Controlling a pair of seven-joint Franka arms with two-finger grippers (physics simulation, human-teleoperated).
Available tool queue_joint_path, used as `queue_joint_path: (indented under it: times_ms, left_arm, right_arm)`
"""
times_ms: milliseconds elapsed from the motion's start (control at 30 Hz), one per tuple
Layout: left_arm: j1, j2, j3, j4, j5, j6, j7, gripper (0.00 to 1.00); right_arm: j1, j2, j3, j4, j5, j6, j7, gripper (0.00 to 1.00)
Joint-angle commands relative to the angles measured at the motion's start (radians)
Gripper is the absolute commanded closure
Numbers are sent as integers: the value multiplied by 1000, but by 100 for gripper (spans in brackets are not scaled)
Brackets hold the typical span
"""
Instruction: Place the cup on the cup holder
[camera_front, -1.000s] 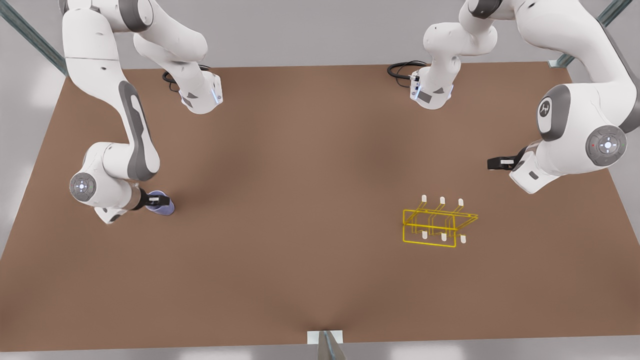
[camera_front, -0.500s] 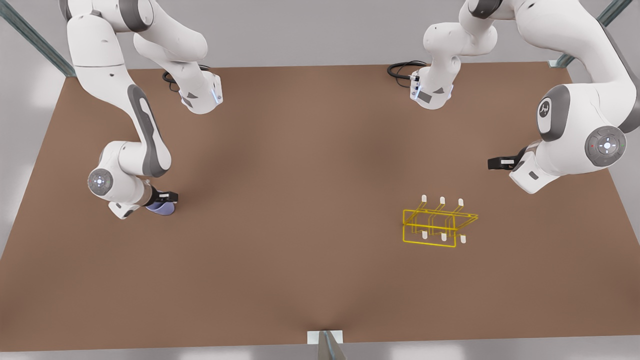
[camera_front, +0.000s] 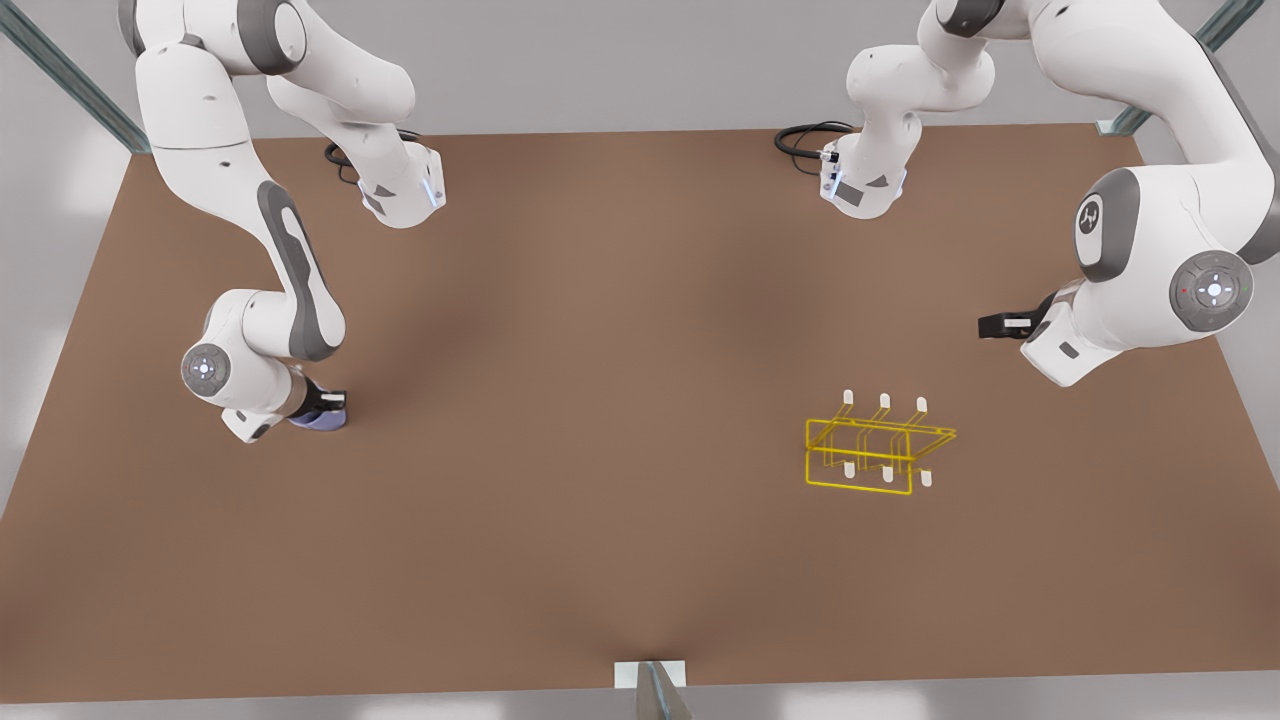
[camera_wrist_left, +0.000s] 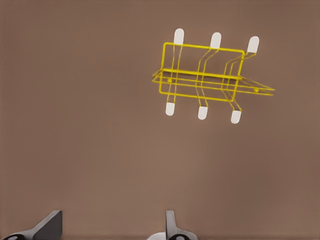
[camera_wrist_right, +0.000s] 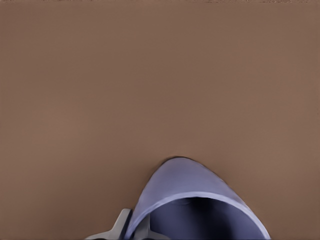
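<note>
**A:** One cup, one cup holder with six white-tipped pegs, two arms. Cup's on the front view's left, pinched at the rim by the right gripper, low over the brown table.

**B:** And the other one?

**A:** Left gripper waits near the holder, fingers spread apart, nothing between them. Holder's well apart from the cup.
</note>
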Motion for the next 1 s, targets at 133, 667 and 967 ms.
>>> queue_joint_path:
  times_ms: [133, 667, 967]
  left_arm:
    - [0, -1, 0, 1, 2, 1, -1, 0]
    - [0, -3, 0, 1, 2, -1, -1, 0]
    - [0, -1, 0, 1, 4, 1, -1, 0]
  right_arm:
    - [1, -5, 3, 37, -3, -15, 2, 79]
    - [82, 121, 294, 356, 808, -82, 100, 79]
    - [273, 337, 333, 561, 1393, -16, -29, 79]
